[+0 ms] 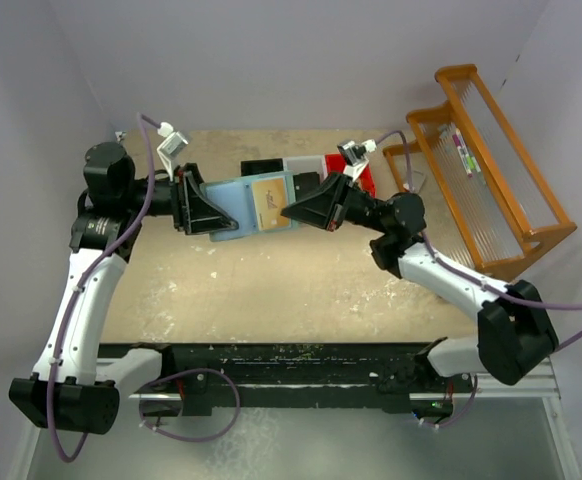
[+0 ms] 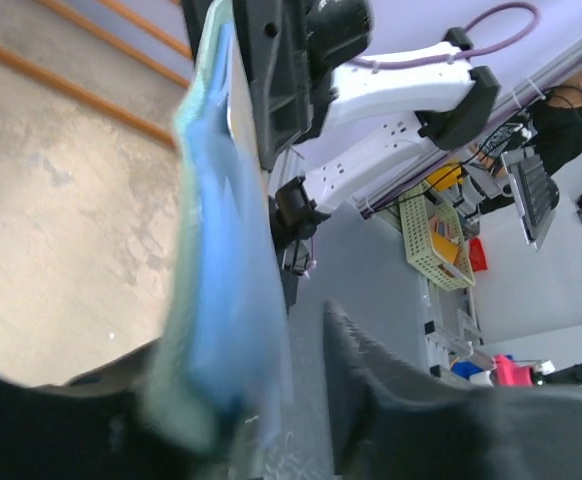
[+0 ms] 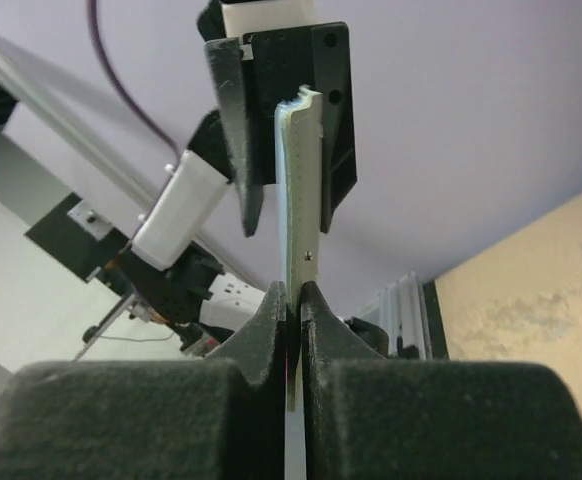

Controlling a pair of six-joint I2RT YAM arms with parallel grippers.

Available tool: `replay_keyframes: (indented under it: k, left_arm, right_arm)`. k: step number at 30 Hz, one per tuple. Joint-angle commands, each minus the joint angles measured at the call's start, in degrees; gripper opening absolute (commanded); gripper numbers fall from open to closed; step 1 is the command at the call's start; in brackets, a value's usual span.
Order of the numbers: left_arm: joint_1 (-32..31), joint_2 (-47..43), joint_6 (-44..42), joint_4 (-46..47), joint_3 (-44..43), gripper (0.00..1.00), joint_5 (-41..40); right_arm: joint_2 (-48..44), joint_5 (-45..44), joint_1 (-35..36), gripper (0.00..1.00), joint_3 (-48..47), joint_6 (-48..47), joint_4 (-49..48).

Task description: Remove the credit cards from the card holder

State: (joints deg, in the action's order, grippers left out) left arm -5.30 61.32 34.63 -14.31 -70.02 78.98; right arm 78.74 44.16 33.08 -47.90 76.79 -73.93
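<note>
The pale teal card holder hangs in the air above the table, between my two grippers. A tan-orange credit card lies on its open face. My right gripper is shut on the holder's right edge; the right wrist view shows its pads pinching the holder edge-on. I cannot tell whether a card is pinched too. My left gripper straddles the holder's left end. In the left wrist view the blurred holder lies against one finger, with a gap to the other finger. The grey-white card is hidden.
Black, white and red bins stand at the back of the tan table, behind the holder. An orange wire rack stands at the right edge. White walls close the back and sides.
</note>
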Motion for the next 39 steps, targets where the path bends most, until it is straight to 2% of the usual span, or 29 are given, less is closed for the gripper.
replay_keyframes:
  k: [1, 3, 5, 8, 13, 17, 24, 31, 34, 38, 39]
  left_arm:
    - [-0.1, 2.0, -21.3, -18.8, -4.8, 0.56, -3.7]
    - [-0.1, 2.9, -28.2, -25.7, -6.7, 0.65, -5.3]
    - [-0.1, 3.7, -33.3, -30.3, -8.6, 0.71, -6.9]
    - [-0.1, 4.8, -38.6, -34.9, -11.2, 0.72, -8.2]
    - [-0.1, 4.8, -41.5, -35.5, -11.9, 0.72, -10.5]
    - [-0.1, 4.6, -43.6, -36.0, -11.1, 0.72, -10.3]
    - [-0.7, 3.5, -45.0, -35.2, -6.1, 0.69, -4.3]
    - [-2.5, 4.7, -52.2, -42.7, -5.5, 0.62, -5.3]
    - [-2.7, 5.1, -53.4, -43.9, -4.7, 0.54, -5.1]
    - [-3.1, 5.2, -54.1, -44.3, -3.5, 0.35, -5.0]
    - [-3.2, 5.4, -54.2, -44.5, -3.4, 0.27, -5.0]
  right_arm:
    - [-5.5, 1.3, 0.3, 0.0, -10.3, -20.8, 31.9]
    - [-6.2, -1.0, 0.4, 0.0, -17.5, -37.0, 53.9]
    - [-5.5, 0.5, 0.3, 0.0, -21.4, -44.9, 67.2]
    - [-4.1, 3.0, 0.4, 0.0, -25.3, -53.0, 77.9]
    - [-1.9, 6.2, 2.9, 0.0, -29.8, -62.8, 88.6]
    - [-0.3, 7.3, 5.2, 0.0, -32.9, -67.8, 94.1]
    - [5.5, 6.4, 9.8, 0.0, -39.2, -71.0, 97.5]
    - [10.4, 7.3, 12.1, 0.0, -45.3, -72.9, 100.0]
    - [12.7, 7.6, 12.9, 0.0, -48.5, -73.6, 101.9]
    - [14.2, 8.8, 13.2, 0.0, -50.9, -73.9, 102.7]
    - [14.2, 9.0, 13.2, 0.0, -51.3, -73.8, 102.6]
